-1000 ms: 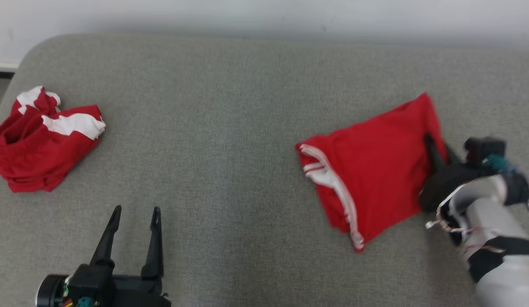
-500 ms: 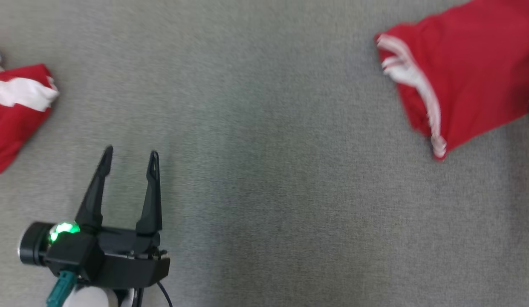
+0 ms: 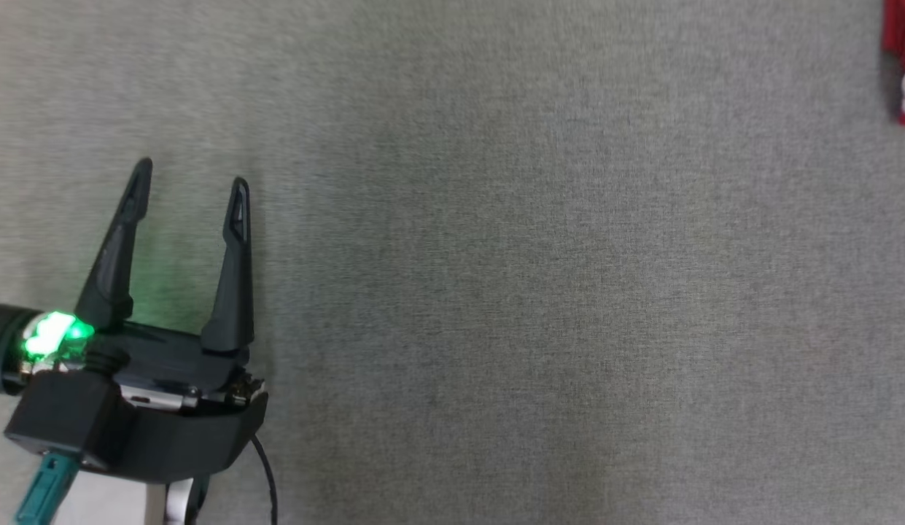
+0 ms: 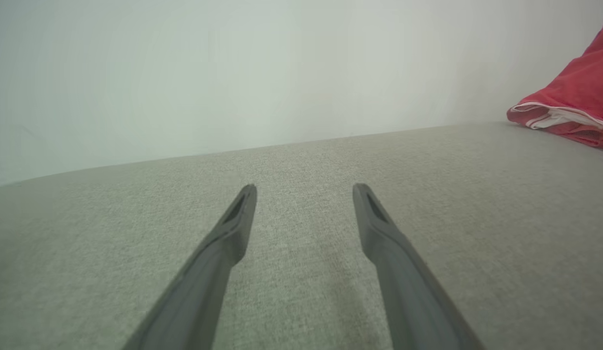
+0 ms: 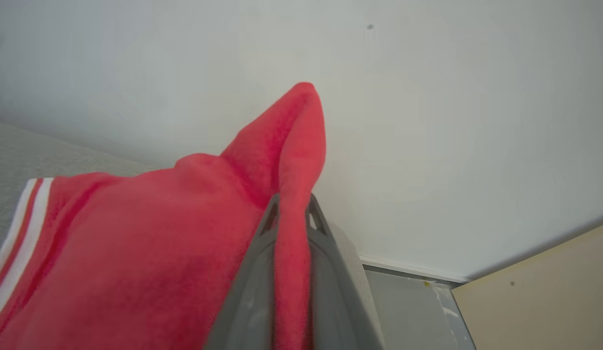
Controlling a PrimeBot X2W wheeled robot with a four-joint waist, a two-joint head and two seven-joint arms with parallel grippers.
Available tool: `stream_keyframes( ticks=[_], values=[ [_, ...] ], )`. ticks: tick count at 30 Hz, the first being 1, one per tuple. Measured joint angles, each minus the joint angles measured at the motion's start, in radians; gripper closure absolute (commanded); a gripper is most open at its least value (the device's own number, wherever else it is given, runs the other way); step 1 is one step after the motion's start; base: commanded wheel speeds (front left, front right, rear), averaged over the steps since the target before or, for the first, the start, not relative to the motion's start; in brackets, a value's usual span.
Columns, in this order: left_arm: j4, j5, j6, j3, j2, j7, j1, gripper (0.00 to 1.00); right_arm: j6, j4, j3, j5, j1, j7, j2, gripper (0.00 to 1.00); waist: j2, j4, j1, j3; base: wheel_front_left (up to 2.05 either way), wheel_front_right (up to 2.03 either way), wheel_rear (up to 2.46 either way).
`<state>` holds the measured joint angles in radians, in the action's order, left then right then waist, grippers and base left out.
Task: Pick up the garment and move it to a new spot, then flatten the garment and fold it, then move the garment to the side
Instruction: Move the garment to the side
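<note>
Right wrist view: right gripper clamps a fold of the red garment, with the rest draping left and white stripes along its edge. Head view: left gripper spread wide over the grey fabric surface; garment corner at top right edge.

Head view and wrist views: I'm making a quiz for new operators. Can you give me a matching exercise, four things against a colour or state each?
Things:
1. left gripper
2. right gripper
3. garment
4. surface

Colours or states:
A. grey
B. red with white stripes
C. open, holding nothing
D. shut on cloth

Pairs: 1-C, 2-D, 3-B, 4-A
</note>
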<state>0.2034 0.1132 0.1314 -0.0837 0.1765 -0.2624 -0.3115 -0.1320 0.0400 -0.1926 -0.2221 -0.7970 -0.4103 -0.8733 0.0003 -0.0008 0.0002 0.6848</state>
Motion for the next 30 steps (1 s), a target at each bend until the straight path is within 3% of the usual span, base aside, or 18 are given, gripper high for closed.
stream_keyframes(
  ticks=[11,25,26,27,28,30],
  values=[
    [0.066,0.002,0.0,-0.008,0.035,-0.002,-0.024,0.0,0.0,-0.026,-0.161,-0.016,0.054,-0.046,-0.091,1.0,-0.0004,-0.036,-0.0003,0.111,0.0,0.0,0.0],
    [0.086,0.002,0.0,-0.021,0.059,-0.006,-0.039,0.0,0.0,0.12,-0.123,0.006,-0.045,-0.001,-0.141,1.0,-0.0005,-0.043,-0.0004,0.152,0.0,0.0,0.0],
    [0.085,0.002,0.0,-0.02,0.059,-0.006,-0.039,0.0,0.0,0.131,-0.116,0.014,-0.053,0.001,-0.141,0.86,-0.0006,-0.042,-0.0004,0.151,0.0,0.0,0.0],
    [0.084,0.003,0.0,-0.02,0.058,-0.006,-0.039,0.0,0.0,0.141,-0.107,0.021,-0.059,0.004,-0.141,0.51,-0.0005,-0.042,-0.0004,0.149,0.0,0.0,0.0],
    [0.081,0.003,0.0,-0.019,0.058,-0.006,-0.039,0.0,0.0,0.147,-0.099,0.022,-0.065,0.012,-0.141,0.0,-0.0005,-0.042,-0.0003,0.147,0.0,0.0,0.0],
    [0.073,0.003,0.0,-0.015,0.057,-0.006,-0.039,0.0,0.0,0.159,-0.092,0.029,-0.08,0.026,-0.132,0.0,-0.0004,-0.044,-0.0002,0.14,0.0,0.0,0.0]
  ],
)
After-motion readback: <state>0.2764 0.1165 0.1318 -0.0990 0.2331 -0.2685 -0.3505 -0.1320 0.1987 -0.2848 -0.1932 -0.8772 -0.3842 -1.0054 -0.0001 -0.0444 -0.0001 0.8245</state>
